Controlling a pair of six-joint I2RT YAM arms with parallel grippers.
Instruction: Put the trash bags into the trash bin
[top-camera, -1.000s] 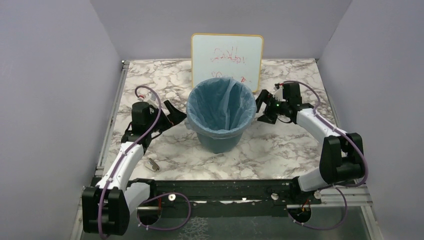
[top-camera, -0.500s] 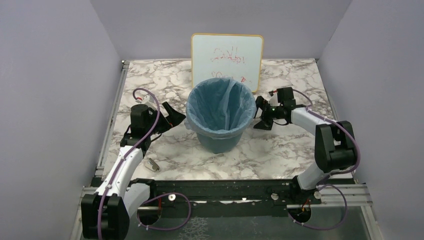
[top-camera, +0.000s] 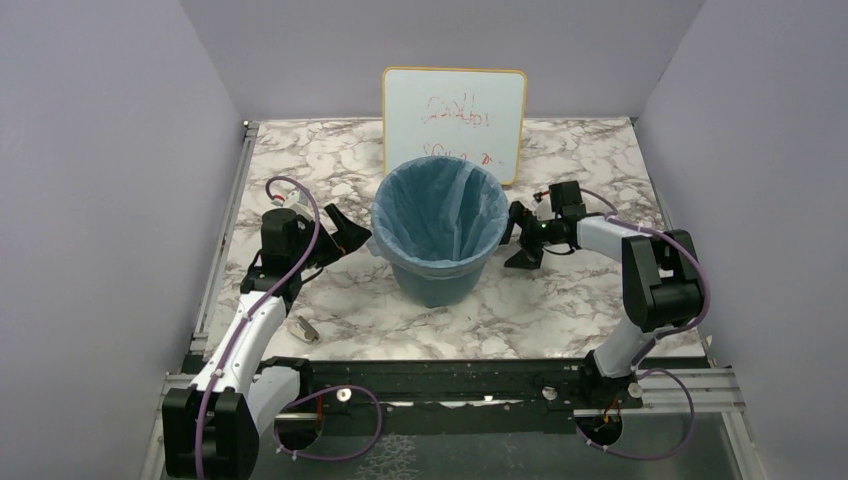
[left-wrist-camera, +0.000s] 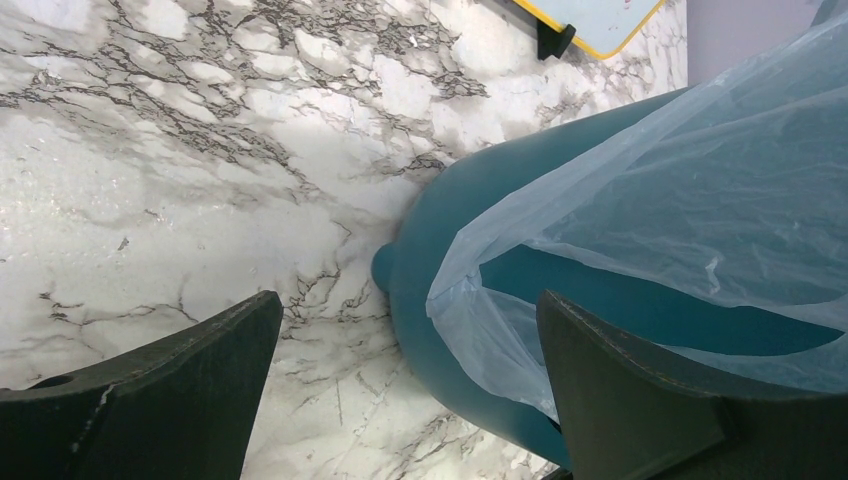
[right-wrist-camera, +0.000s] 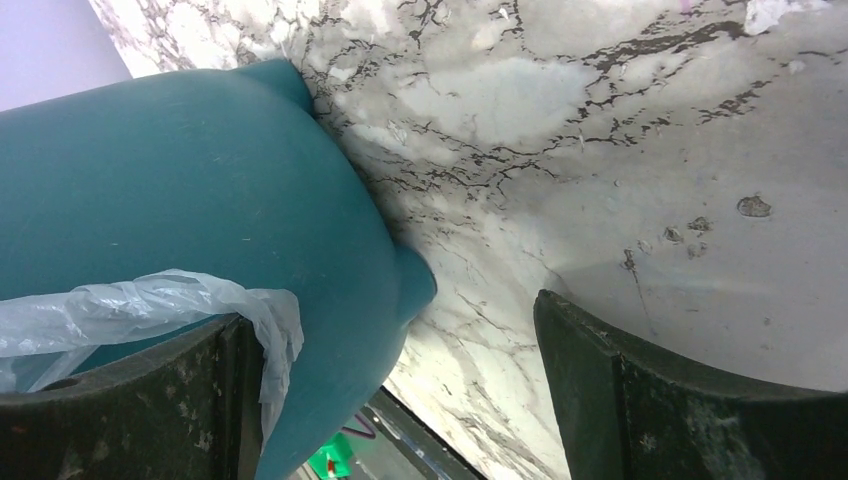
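Observation:
The teal-blue trash bin (top-camera: 438, 275) stands upright at the table's middle. The light-blue trash bag (top-camera: 440, 205) lines its inside, its edge folded over the rim. My left gripper (top-camera: 350, 232) is open just left of the rim; in the left wrist view the bin's wall (left-wrist-camera: 450, 260) and the bag's overhanging edge (left-wrist-camera: 600, 230) lie between and beyond my fingers. My right gripper (top-camera: 520, 238) is open just right of the rim; the right wrist view shows the bin (right-wrist-camera: 180, 180) and a fold of the bag (right-wrist-camera: 150, 305) by one finger.
A whiteboard (top-camera: 454, 118) with red scribbles stands behind the bin. A small grey object (top-camera: 305, 327) lies on the marble table (top-camera: 560, 300) near the left arm. Purple walls close in both sides and the back.
My right arm has folded in and lowered, bringing its gripper closer to the bin's right rim. My left gripper has shifted slightly. The bin and bag have shifted very slightly to the left.

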